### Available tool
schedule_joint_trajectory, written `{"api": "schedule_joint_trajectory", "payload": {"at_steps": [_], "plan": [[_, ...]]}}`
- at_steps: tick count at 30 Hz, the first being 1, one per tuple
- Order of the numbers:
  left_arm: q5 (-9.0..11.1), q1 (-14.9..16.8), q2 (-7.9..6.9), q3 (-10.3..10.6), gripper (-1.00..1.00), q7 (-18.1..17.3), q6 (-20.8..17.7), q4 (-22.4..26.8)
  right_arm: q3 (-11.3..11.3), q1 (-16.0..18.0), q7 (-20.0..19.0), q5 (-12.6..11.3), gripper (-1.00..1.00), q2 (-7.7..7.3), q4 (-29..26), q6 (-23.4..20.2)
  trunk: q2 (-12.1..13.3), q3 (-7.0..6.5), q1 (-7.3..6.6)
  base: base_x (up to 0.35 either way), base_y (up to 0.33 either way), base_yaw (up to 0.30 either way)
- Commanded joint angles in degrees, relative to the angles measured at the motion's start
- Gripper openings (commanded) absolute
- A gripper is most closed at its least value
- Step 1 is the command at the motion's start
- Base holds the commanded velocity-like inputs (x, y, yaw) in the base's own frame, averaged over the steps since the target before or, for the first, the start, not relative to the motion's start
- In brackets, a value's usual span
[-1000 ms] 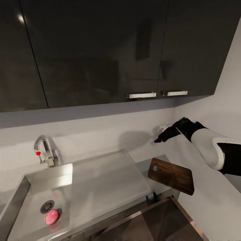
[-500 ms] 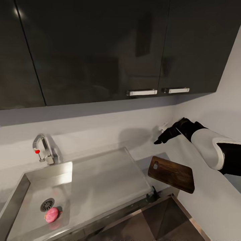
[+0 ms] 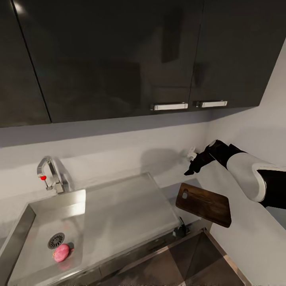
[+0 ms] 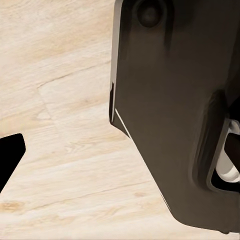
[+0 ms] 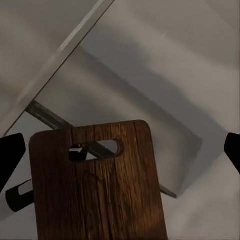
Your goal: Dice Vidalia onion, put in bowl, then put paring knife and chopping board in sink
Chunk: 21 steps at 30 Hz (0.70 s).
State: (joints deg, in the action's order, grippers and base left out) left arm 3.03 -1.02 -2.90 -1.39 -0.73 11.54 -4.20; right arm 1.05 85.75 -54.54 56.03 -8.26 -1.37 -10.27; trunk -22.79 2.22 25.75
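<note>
The pinkish Vidalia onion (image 3: 61, 252) lies in the sink (image 3: 31, 222) beside the round drain (image 3: 56, 240). The dark wooden chopping board (image 3: 203, 203) rests at the right end of the grey countertop (image 3: 171, 193), next to the steel drainboard (image 3: 127, 214). My right gripper (image 3: 191, 166) hangs open above the board's handle-hole end, close to the back wall. The right wrist view looks down on the board (image 5: 100, 185), with the gripper (image 5: 120, 152) spread wide around nothing. My left gripper's fingertip (image 4: 10, 157) shows over the pale floor. Bowl is out of view.
A chrome faucet (image 3: 51, 172) with a red knob stands behind the basin. Dark wall cabinets (image 3: 119, 59) with bar handles hang overhead. A small dark object (image 3: 182, 229) sits at the counter's front edge; what it is I cannot tell. The white side wall (image 3: 254, 131) is close on the right.
The camera has shifted slightly, so the whole picture has drifted. My right gripper has tipped its fingers further down toward the board. Onion and board lie where they were.
</note>
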Motion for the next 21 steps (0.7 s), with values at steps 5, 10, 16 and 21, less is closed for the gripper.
{"api": "schedule_joint_trajectory", "payload": {"at_steps": [5,10,16,21], "plan": [[0.31,0.05,0.00,-0.11,1.00,-0.07,0.27,-0.11,0.10,0.07,-0.30,0.51,1.00,0.34,-0.12,0.53,-0.13,0.58,0.03,0.000,0.000,0.000],[0.31,0.05,0.07,-0.11,1.00,-0.06,0.25,-0.10,0.04,0.06,-1.36,1.25,1.00,0.60,-0.56,3.85,-0.13,1.04,0.03,0.000,0.000,0.000],[0.31,0.05,0.21,-0.11,1.00,-0.08,0.26,-0.10,0.15,0.05,-4.02,6.26,1.00,0.70,-1.35,4.96,-0.13,1.60,0.03,0.000,0.000,0.000],[0.31,0.05,0.25,-0.11,1.00,-0.07,0.27,-0.10,0.17,0.08,-4.74,8.16,1.00,1.07,-1.51,6.08,-0.13,2.06,0.03,0.000,0.000,0.000]]}}
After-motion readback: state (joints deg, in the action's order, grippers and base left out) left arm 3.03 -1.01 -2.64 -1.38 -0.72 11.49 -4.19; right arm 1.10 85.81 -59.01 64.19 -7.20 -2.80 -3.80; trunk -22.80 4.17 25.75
